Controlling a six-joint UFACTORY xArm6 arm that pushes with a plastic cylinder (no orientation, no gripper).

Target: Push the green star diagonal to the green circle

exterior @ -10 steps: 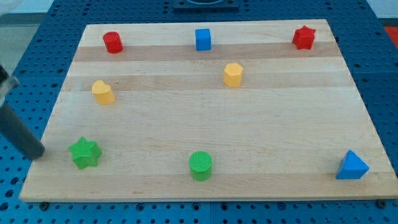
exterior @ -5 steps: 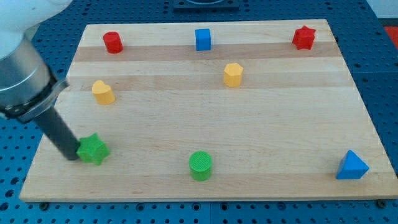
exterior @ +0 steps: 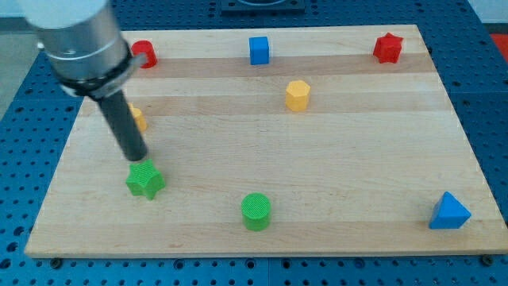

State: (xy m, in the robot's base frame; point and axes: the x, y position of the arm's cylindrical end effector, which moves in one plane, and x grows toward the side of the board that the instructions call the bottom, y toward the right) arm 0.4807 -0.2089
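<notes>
The green star [exterior: 145,180] lies on the wooden board [exterior: 333,151] at the lower left. The green circle [exterior: 255,211] sits near the view's bottom, to the right of the star and slightly lower. My tip [exterior: 137,159] is just above the star's top edge, touching or nearly touching it. The rod rises up and to the left from there.
A yellow block [exterior: 138,119] is partly hidden behind the rod. A red circle [exterior: 144,52], blue cube [exterior: 259,49] and red star [exterior: 387,48] line the top edge. A yellow hexagon [exterior: 297,94] sits centre-top. A blue triangle [exterior: 449,211] is at the lower right.
My tip swept in from the view's left and pushed the green star to the right and slightly up. The tip then shifted from the star's left side to its top.
</notes>
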